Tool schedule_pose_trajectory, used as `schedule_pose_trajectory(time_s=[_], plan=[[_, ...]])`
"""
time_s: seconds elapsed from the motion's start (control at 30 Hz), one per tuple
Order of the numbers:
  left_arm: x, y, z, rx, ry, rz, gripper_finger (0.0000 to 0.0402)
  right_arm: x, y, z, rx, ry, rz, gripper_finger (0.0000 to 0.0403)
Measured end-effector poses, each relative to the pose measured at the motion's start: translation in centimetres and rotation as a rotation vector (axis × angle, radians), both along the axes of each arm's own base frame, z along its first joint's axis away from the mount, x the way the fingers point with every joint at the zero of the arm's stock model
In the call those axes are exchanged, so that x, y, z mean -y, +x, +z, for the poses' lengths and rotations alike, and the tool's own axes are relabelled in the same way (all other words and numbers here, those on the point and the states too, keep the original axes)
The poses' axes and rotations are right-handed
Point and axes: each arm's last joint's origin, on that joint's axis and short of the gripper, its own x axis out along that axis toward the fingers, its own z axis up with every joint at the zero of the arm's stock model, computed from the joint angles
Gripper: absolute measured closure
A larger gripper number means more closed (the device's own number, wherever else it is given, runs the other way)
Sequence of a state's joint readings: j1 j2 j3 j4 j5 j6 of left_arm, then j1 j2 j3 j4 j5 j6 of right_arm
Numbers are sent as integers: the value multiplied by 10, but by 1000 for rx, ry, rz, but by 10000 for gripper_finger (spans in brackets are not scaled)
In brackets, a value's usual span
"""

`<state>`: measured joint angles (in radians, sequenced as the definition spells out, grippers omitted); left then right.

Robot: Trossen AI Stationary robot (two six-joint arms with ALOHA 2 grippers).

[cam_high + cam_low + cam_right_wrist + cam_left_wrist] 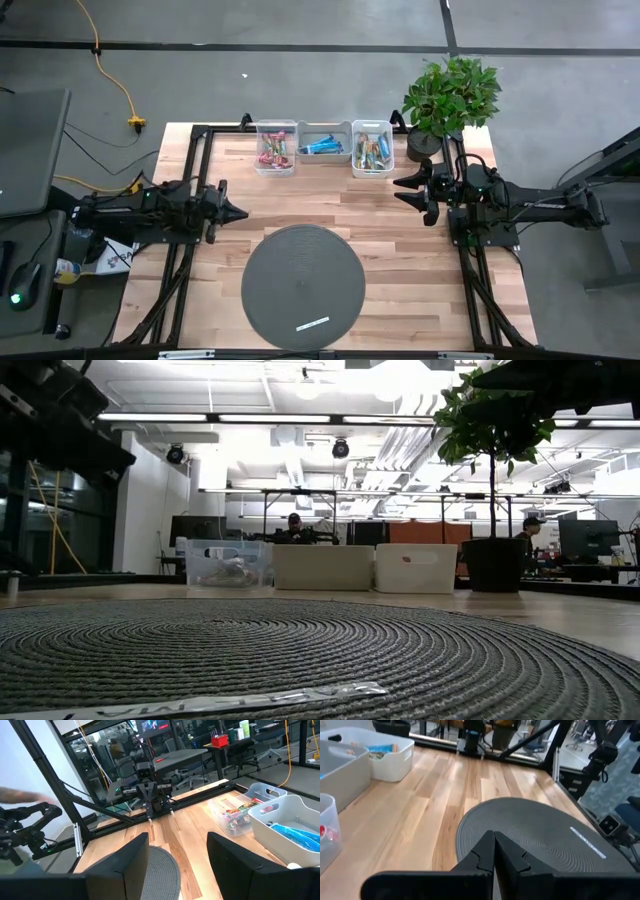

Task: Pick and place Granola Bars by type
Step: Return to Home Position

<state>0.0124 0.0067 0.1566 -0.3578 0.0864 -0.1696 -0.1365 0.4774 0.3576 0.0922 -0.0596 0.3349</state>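
3 bins [324, 124] w/ Granola Bars [275, 150] | mat [290, 270] label strip [312, 324]: txt illegible

A light wooden table [400, 250] carries a round grey woven mat [290, 270] at its near middle, and a thin white label strip [312, 323] lies on the mat close to its near edge. Along the far edge three bins stand side by side: a clear bin [276, 171], a shorter white bin [324, 158] and another white bin [372, 174]. A potted plant [450, 95] stands just beside them at the far right corner. A yellow cable [110, 75] runs over the grey floor. In the low view, two people [294, 528] sit far behind.
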Motion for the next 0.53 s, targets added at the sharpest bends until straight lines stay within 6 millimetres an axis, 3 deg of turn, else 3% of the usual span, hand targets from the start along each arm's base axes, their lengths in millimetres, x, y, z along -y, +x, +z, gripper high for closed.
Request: schedule_pose_trajectory(time_s=[0.53], plan=[[0, -1, -4, -47, 0, 0, 401, 0, 0, 0, 0, 0, 0, 217]])
